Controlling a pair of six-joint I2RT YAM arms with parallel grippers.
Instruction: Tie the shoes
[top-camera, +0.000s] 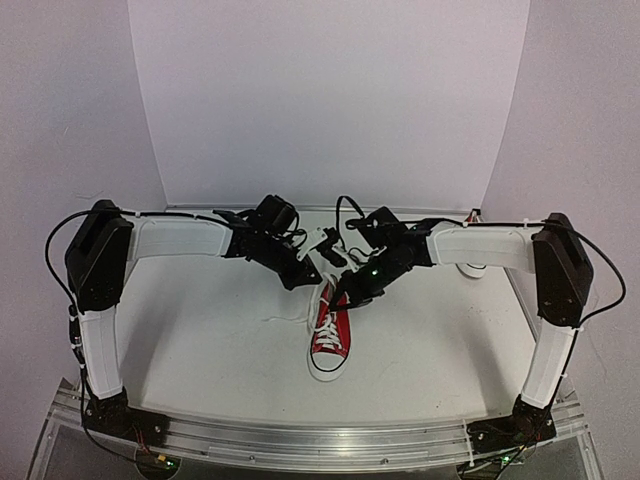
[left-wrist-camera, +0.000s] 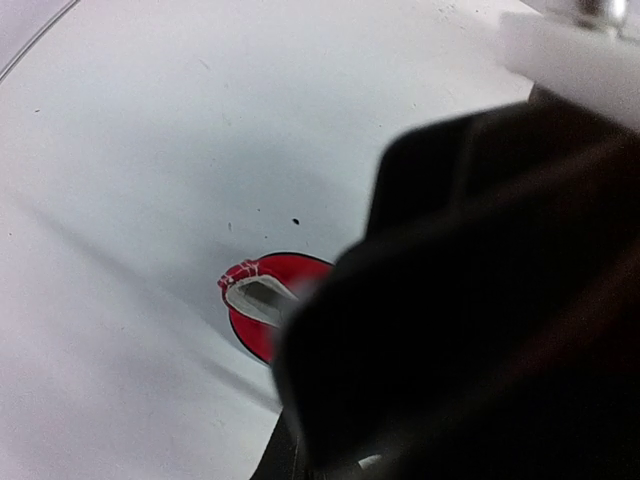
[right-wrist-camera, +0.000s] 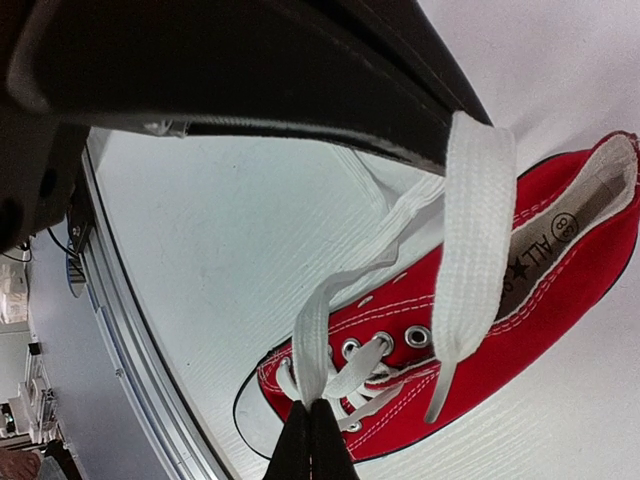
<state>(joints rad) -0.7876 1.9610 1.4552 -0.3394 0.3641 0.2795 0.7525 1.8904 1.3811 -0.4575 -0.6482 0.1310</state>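
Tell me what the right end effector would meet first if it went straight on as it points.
The shoe: the shut right end effector, seemingly pinching a lace, points at its laced front just beyond; depth is unclear.

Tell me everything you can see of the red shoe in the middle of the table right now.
The red shoe is a low-top canvas sneaker with white rubber sole and toe cap, metal eyelets and white stitching. It sits sole-down on the table, toe toward the near edge, untied. Its flat white laces are pulled up: strands meet at the shut right gripper, one runs under a black arm part, another trails left.
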